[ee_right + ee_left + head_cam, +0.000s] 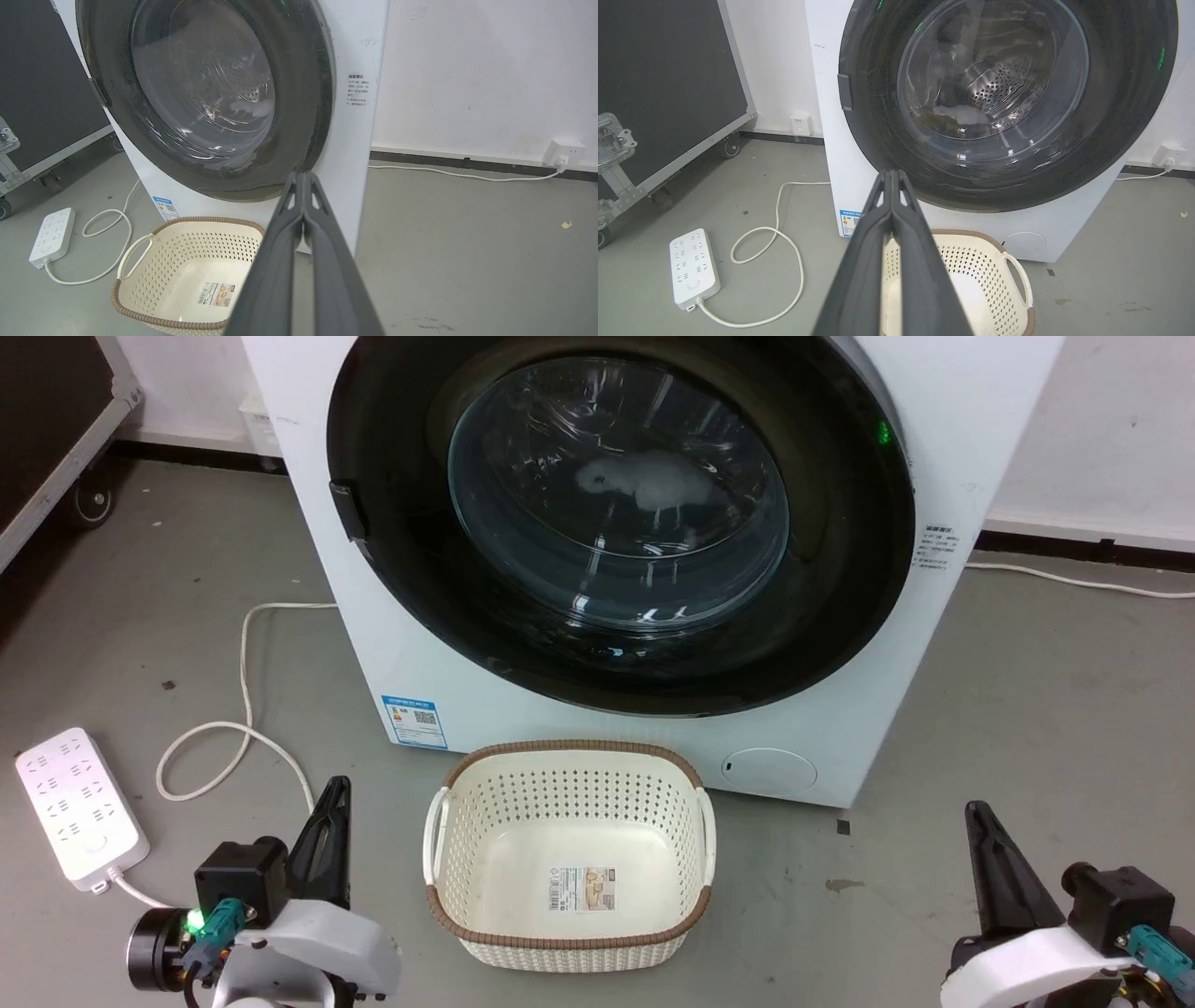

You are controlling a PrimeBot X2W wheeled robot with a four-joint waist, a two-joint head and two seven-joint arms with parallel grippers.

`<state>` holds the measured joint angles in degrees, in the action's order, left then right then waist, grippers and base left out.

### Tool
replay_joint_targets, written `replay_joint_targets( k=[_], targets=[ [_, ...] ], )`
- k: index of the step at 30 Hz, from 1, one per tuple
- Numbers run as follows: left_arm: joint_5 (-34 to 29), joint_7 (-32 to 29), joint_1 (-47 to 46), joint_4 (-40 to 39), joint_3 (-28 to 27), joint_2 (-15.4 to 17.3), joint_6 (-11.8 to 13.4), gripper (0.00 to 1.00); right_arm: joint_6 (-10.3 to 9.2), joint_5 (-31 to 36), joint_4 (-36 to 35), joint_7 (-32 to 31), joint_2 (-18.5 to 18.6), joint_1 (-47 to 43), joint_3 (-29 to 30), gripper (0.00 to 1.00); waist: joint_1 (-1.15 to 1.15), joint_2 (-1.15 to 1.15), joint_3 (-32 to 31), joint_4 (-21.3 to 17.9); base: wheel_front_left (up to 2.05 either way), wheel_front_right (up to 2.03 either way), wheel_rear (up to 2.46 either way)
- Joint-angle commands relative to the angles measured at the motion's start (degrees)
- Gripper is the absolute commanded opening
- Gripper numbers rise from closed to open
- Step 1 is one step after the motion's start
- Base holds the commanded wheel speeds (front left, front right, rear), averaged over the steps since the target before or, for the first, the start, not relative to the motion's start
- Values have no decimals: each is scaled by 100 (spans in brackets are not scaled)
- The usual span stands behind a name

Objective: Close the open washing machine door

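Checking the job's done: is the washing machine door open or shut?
Shut: the washing machine door lies flush against the white washing machine, no gap at its rim. Latching: cannot tell.

Quantities present: one washing machine (392, 644), one washing machine door (840, 579), one basket (569, 748), one power strip (79, 807), one left gripper (337, 786), one right gripper (977, 808).

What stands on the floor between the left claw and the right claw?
The cream basket stands between the left claw and the right claw, before the washing machine; the head view shows it.
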<state>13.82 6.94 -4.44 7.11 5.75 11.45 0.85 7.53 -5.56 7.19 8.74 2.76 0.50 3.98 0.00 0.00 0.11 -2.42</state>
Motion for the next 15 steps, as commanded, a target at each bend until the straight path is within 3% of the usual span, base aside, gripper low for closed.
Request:
replay_joint_targets(
  k=[1, 15],
  targets=[
    [-65, -27, 93, -46, -44, -41, -24, 0, -2, 50, -55, -29, 5, -21, -18, 0, 0, 0, 0, 4, 0, 0, 0],
    [-321, -156, 161, -176, -148, -200, -36, 0, -2, 148, -184, -193, 6, -27, -92, 0, 0, 0, -2, 50, 0, 0, 0]
  ],
)
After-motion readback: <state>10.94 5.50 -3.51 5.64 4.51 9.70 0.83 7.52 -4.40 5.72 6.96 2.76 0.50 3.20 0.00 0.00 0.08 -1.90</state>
